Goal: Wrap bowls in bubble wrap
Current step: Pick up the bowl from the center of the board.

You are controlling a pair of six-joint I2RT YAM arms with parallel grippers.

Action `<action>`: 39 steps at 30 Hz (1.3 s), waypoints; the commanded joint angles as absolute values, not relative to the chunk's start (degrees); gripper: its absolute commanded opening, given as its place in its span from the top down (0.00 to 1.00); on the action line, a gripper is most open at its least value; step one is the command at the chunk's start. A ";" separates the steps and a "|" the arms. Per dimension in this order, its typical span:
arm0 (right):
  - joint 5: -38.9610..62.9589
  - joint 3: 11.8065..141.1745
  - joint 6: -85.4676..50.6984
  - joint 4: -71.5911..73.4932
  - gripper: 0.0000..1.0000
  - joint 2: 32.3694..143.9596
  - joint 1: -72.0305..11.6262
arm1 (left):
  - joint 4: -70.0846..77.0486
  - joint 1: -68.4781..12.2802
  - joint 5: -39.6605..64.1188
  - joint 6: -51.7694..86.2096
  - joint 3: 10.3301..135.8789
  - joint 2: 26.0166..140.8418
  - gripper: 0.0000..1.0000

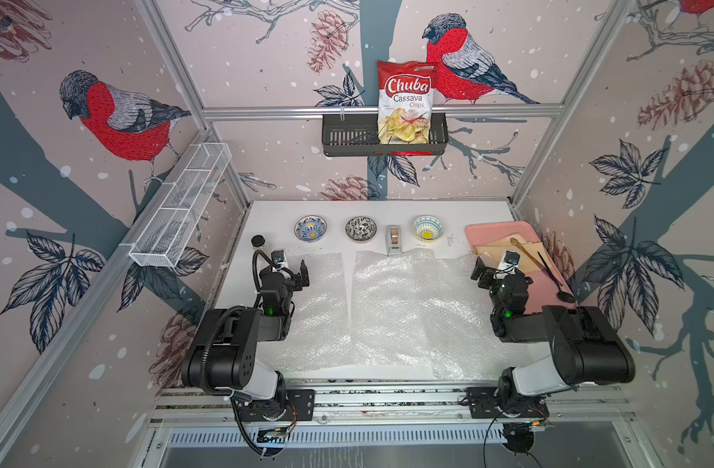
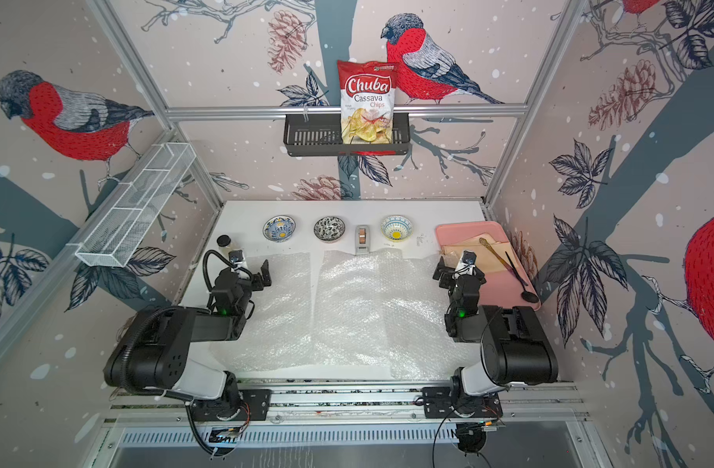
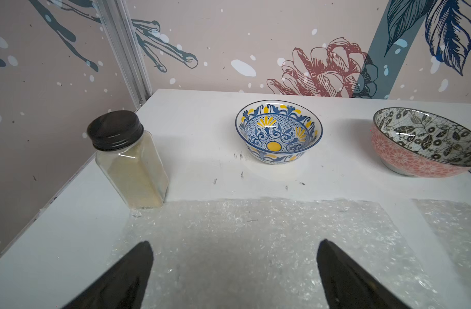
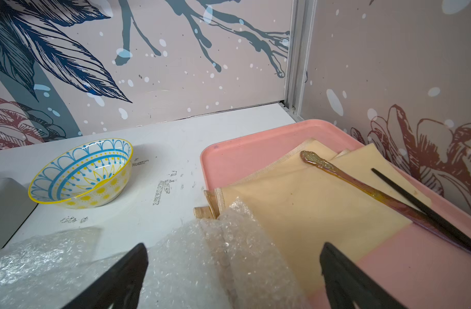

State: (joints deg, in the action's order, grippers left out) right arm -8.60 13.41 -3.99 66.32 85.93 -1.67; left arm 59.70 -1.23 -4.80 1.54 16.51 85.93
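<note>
While both grippers stand spread wide with nothing between the jaws, the left gripper [image 3: 234, 243] hangs over the far end of the narrower bubble wrap sheet [image 1: 319, 308], whose long axis runs straight ahead of it. Beyond its tips, clear of the sheet, the blue-and-yellow bowl [image 3: 278, 131] sits upright, mouth up, with the black-and-white bowl [image 3: 427, 139] further to its right. The right gripper [image 4: 233, 246] is above the far right corner of the wider, crumpled bubble wrap sheet [image 1: 408, 312]. The yellow-rimmed bowl [image 4: 80, 174] stands upright ahead and to its left.

Only the left wrist view shows the black-and-white bowl's pink outside. Only the right wrist view shows that corner lapping onto the tan paper [image 4: 304, 214] in the pink tray [image 4: 255, 149]. Both top views show all three bowls in one row across the table.
</note>
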 commanded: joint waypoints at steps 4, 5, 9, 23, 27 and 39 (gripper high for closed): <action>-8.45 13.62 -3.69 68.25 0.00 85.91 -1.49 | 62.95 -1.09 -5.55 1.42 16.81 85.96 0.00; -8.45 13.62 -3.69 68.20 0.00 85.91 -1.49 | 63.00 -1.10 -5.54 1.41 16.78 85.96 0.00; -8.38 13.67 -3.69 68.24 0.00 85.97 -1.49 | 63.00 -1.06 -5.54 1.41 16.79 85.96 0.00; -8.35 13.62 -3.62 68.16 0.00 85.97 -1.47 | 62.89 -1.07 -5.50 1.41 16.79 85.96 0.00; -8.54 13.56 -3.60 68.29 0.00 85.84 -1.58 | 62.93 -1.06 -5.45 1.43 16.79 85.96 0.00; -12.06 25.80 -16.27 35.96 0.00 72.07 -3.08 | 51.95 -1.18 -5.89 2.35 18.15 75.54 0.00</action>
